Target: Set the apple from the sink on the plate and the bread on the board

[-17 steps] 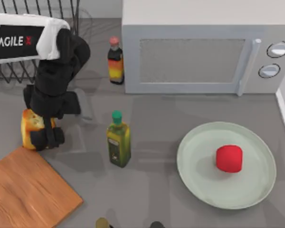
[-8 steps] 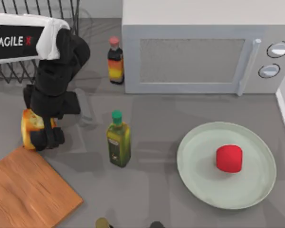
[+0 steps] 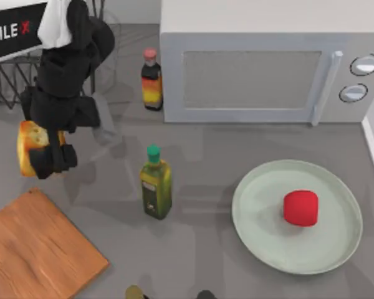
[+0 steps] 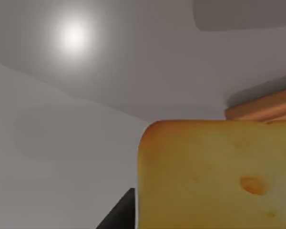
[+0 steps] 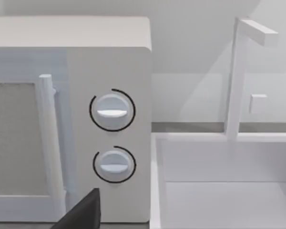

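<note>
The bread [image 3: 30,144], a golden-yellow chunk with a toasted orange crust, is hanging pinched in the left pincer [image 3: 50,163] at the left side of the tabletop [image 3: 206,249], its shadow lying on the grey surface beside it. In the left wrist view the bread [image 4: 214,174] is sitting close to the camera, darker orange spots on its face, with a dark finger [image 4: 119,214] against its side and a strip of the board [image 4: 264,107] behind it. The wooden cutting board [image 3: 34,249] is lying flat at the near left corner, just below the bread and apart from it. The black left arm is reaching down from a white link lettered AGILEX, in front of a wire rack [image 3: 6,87] at the far left.

The red apple [image 3: 300,207] is resting on the pale mint-green plate [image 3: 255,230] at the right side of the tabletop. A green-capped oil bottle [image 3: 156,184] is standing upright between the bread and the plate. A red-capped sauce bottle [image 3: 151,80] is standing farther back, just beside the grey microwave [image 3: 262,68].

The right wrist view is facing the microwave's two dials [image 5: 112,110] and the white sink [image 5: 224,181] with its faucet [image 5: 238,71]; whether the right pincer is spread or pressed together I cannot tell
</note>
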`<state>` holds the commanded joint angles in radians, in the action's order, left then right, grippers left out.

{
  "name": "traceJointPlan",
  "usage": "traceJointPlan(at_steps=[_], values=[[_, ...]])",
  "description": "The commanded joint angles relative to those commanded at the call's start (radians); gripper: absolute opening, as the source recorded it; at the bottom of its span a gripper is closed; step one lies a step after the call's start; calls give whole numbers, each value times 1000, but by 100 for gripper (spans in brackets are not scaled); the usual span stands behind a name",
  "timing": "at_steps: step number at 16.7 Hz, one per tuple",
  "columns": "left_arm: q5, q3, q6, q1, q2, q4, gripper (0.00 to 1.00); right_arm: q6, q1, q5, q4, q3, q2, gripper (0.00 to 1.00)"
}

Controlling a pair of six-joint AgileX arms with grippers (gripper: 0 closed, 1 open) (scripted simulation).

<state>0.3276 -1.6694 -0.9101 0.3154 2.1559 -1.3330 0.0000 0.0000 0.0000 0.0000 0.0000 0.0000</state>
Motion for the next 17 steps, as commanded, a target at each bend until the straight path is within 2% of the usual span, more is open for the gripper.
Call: traceJointPlan(at_steps=[4, 11, 14, 17], values=[[-8, -100, -2, 5, -48, -137, 0, 0, 0, 0, 0, 0, 0, 100], [-10, -107, 4, 4, -52, -149, 0, 0, 0, 0, 0, 0, 0, 100], [-22, -83, 96, -4, -64, -142, 0, 0, 0, 0, 0, 0, 0, 100], [-46, -39, 280, -19, -91, -128, 0, 0, 0, 0, 0, 0, 0, 100]])
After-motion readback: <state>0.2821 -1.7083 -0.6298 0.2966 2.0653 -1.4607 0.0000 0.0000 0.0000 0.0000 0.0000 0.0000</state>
